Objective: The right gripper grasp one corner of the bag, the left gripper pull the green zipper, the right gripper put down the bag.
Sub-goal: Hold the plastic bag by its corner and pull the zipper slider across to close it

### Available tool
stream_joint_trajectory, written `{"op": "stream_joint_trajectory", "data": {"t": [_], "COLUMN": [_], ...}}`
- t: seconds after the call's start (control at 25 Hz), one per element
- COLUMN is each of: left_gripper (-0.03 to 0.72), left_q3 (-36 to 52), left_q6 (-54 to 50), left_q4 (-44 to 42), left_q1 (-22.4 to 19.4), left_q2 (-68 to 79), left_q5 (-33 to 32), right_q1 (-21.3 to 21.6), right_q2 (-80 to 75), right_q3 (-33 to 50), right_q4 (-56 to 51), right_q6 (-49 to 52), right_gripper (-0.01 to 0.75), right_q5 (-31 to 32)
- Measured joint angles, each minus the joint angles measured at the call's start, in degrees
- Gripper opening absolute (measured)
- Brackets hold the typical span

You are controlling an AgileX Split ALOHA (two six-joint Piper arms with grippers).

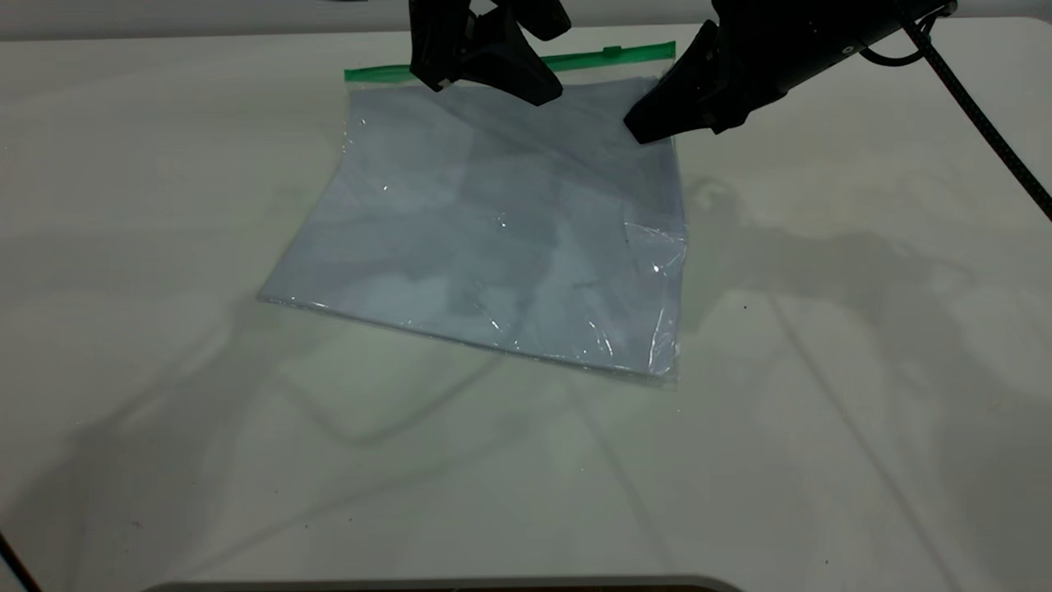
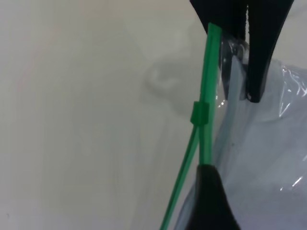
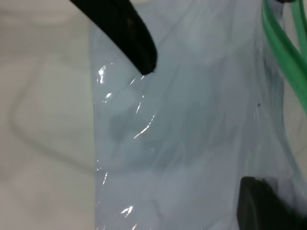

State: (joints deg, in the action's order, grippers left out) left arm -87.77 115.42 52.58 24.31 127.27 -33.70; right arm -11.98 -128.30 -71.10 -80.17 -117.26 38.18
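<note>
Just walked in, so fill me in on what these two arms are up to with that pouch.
Two robot arms are working on the bag, a clear pouch of pale sheets lying on the white table. Both are at its far edge, by the green zipper. The left gripper is near the middle of the strip; in its wrist view the slider tab sits between its open fingers, ungripped. The right gripper is closed on the bag's far right corner, holding it.

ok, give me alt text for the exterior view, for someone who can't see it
A clear bag of pale paper sheets lies on a white table, its green zipper along the far edge. Two black robot claws hang over that far edge: the left claw at the zipper's middle, the right claw closed on the bag's far right corner.
</note>
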Motion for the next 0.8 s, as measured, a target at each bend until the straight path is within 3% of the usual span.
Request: {"op": "stream_joint_trajectory", "data": {"t": [0.44,0.8], "left_gripper": [0.536,0.529], "left_q3": [-1.3,-1.7], "left_q6": [5.5,5.7], "left_q4": [5.7,6.1], "left_q1": [0.3,0.4], "left_q2": [1.6,3.2], "left_q5": [1.9,0.8], "right_q1": [-3.0,-4.6], "right_q2": [0.0,0.0], "right_q3": [0.0,0.0], "right_q4": [-0.2,-0.7], "right_q6": [-2.9,-3.3], "right_gripper": [0.035,0.035], "right_q5": [-5.1,-5.1]}}
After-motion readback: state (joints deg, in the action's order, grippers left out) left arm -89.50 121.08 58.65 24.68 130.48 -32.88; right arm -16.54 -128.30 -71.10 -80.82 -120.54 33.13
